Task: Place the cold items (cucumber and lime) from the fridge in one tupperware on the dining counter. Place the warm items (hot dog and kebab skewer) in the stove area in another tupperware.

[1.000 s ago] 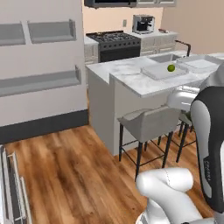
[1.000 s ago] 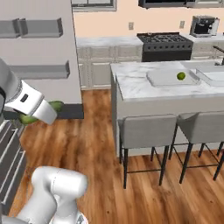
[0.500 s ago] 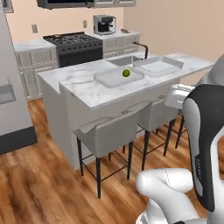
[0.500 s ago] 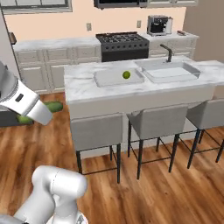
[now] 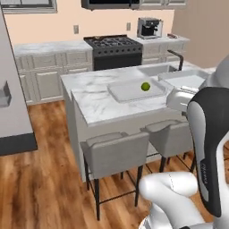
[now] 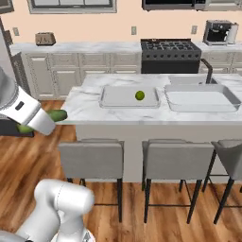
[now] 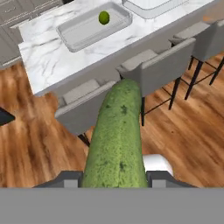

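Note:
My gripper [image 7: 114, 179] is shut on the dark green cucumber [image 7: 116, 131], which sticks out ahead of the fingers. From the right base view the gripper [image 6: 43, 122] hangs left of the dining counter [image 6: 85, 106], above the floor, with the cucumber [image 6: 57, 115] pointing at the counter's end. The lime [image 6: 139, 95] lies in the left tupperware [image 6: 113, 97]; the hand view has that lime [image 7: 104, 17] in its tupperware [image 7: 74, 37] too. A second tupperware [image 6: 201, 98] stands to the right. The stove area [image 6: 170, 47] is behind. The fridge [image 5: 13, 107] edges the left. Hot dog and kebab skewer are hard to make out.
Grey stools [image 6: 92, 158] line the counter's near side, above a wooden floor. A dark faucet [image 6: 206, 66] rises behind the second tray. A toaster [image 6: 45, 38] and a coffee machine [image 6: 218, 30] sit on the back counters.
The whole picture has swung from the fridge toward the island, so the base has moved. The counter now sits nearer and more central. The cucumber stays in the shut gripper.

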